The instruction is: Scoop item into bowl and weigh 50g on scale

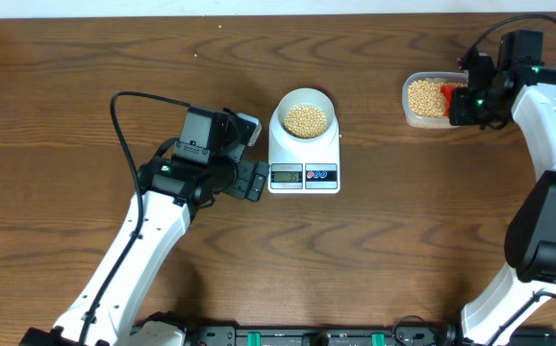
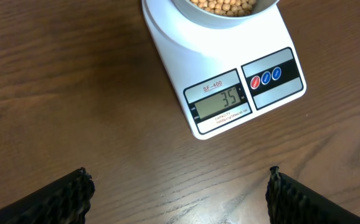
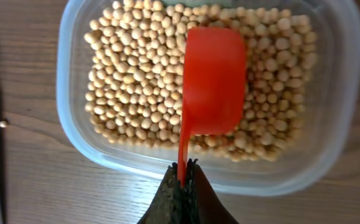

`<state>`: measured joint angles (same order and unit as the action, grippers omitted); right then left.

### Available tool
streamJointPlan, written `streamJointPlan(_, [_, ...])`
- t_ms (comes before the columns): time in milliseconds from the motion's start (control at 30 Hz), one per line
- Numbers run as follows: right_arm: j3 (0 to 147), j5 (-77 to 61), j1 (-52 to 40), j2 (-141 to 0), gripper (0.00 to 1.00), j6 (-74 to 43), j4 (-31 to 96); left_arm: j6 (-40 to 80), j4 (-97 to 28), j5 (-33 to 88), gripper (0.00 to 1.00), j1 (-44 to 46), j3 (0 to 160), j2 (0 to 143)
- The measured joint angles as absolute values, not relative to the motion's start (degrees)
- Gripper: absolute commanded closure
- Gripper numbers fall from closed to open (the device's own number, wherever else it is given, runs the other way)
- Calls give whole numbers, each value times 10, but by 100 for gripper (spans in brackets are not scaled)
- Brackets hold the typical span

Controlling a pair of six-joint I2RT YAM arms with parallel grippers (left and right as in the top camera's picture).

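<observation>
Scooping step: your right pincer [image 3: 183, 173] clamps the red scoop [image 3: 214, 81] over the beans [image 3: 136, 81] in the container [image 3: 345, 124], upper right. The bowl [image 1: 305, 93] sits on the scale [image 2: 167, 56], centre, reading 35, so take a part scoop. Your left pincer [image 2: 179, 180] gapes wide, empty.

Dark brown wood-grain table [image 1: 86, 58]. Directly on it:
- white rect. digital kitchen scale [image 1: 304, 175], approx. centre, display twd near edge
- clear rounded-rect. plastic container [image 1: 424, 122], far right, well apart from scale
- one small tan stray bean [image 3: 2, 124] on bare wood just right of scale, not touching
</observation>
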<state>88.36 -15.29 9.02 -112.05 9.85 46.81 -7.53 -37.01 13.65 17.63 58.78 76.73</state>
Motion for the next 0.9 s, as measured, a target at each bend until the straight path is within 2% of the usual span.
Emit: streamJointPlan(900, [884,-426,218,-1129,99,65,477,-75,-370,136,9,176,588,767])
